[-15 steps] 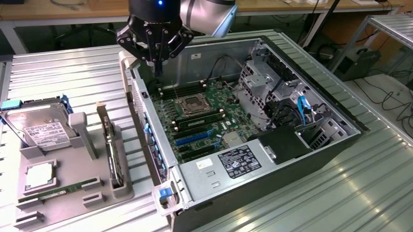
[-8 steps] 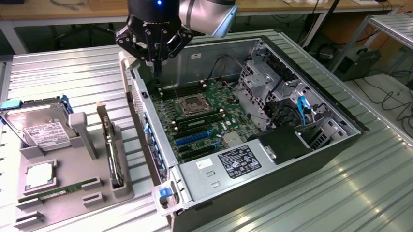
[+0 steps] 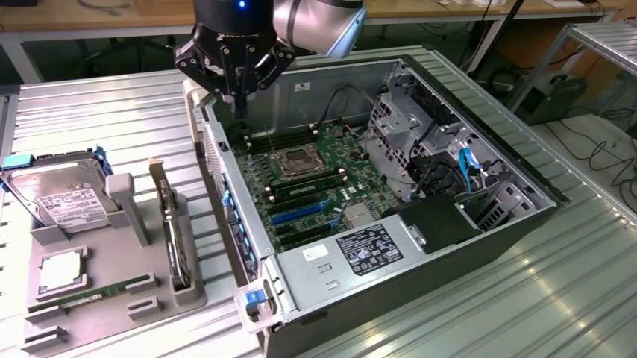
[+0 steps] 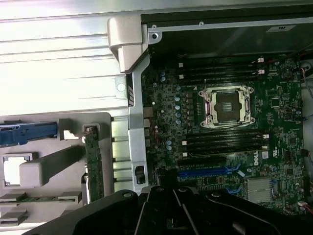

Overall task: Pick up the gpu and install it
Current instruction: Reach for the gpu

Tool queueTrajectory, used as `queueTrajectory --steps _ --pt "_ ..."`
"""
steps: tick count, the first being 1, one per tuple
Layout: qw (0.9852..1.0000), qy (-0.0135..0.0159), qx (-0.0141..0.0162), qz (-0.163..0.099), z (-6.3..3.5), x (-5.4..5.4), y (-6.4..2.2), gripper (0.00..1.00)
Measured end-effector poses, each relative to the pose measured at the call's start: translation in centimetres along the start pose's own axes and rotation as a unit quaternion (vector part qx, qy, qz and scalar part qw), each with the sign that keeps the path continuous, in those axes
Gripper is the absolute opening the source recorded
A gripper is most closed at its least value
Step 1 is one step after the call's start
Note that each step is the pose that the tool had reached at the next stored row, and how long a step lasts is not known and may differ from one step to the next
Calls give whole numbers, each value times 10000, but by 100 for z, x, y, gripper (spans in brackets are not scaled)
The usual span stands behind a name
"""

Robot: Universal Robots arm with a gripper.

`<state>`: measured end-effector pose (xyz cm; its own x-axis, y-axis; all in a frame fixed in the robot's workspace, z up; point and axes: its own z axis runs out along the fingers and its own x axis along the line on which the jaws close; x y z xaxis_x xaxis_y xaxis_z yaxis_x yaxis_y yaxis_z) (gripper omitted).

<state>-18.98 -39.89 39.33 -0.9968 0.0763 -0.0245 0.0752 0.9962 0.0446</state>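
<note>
The gpu stands on its edge in a slot of the grey holder tray at the exterior view's left, beside the open computer case. In the wrist view the gpu is seen edge-on as a thin dark strip. My gripper hangs over the far left corner of the case, well apart from the gpu. Its fingers are shut together to a point and hold nothing. Below it lies the motherboard, with blue card slots toward the near side.
The tray also holds a silver hard drive, a processor chip and a green memory stick. Inside the case are the processor socket, a drive cage and a power supply. All rests on a ribbed metal table.
</note>
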Motion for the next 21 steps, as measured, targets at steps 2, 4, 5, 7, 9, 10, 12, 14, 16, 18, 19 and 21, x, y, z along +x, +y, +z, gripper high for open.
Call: queueTrajectory --steps 2,4,5,7,9,10,12,14,16,18,19,21 --pt "10000 0 0 0 0 5 0 11" --pt "10000 0 0 0 0 9 -1 11" --pt "10000 0 0 0 0 12 -1 11" --pt "10000 0 0 0 -1 16 -1 11" --pt "10000 0 0 0 -1 21 -2 11" --pt "10000 0 0 0 -1 23 -2 11" --pt "10000 0 0 0 -1 29 -2 11" --pt "10000 0 0 0 -1 36 -3 11" --pt "10000 0 0 0 -1 43 -3 11" --pt "10000 0 0 0 -1 50 -4 11" --pt "10000 0 0 0 -2 53 -4 11" --pt "10000 0 0 0 -2 59 -5 11"
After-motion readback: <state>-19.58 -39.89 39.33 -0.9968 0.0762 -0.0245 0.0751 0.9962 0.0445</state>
